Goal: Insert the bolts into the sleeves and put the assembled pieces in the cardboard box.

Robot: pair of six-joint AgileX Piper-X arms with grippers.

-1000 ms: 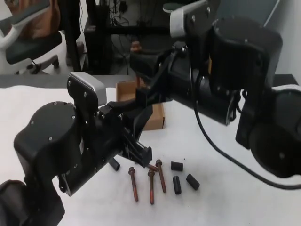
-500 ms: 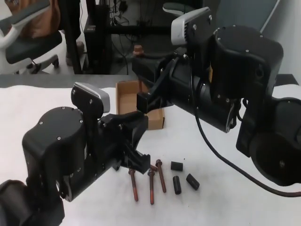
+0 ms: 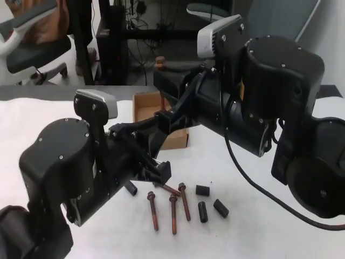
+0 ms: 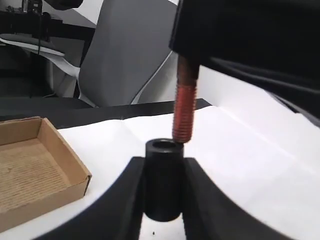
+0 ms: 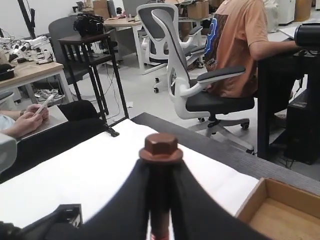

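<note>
Bolt (image 4: 183,112) tip at sleeve (image 4: 163,187) rim — possibly touching; cardboard box (image 4: 50,197) well apart.

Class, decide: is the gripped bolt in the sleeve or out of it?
Out. The bolt has its threaded tip at the rim of the sleeve, whose bore shows open.

A white cloth (image 3: 259,232) covers the bench, and a dark grey strip (image 5: 235,152) runs along one edge of it. Beyond this edge stands a white-framed office chair (image 5: 200,85) with a grey seat, near a black metal stand (image 5: 100,55) — a dark object (image 5: 90,22) rests on top. A wooden desk (image 5: 27,72) holds small clutter. A grey chair back (image 4: 130,55) rises behind the bench, and cables (image 3: 141,32) hang farther back.
</note>
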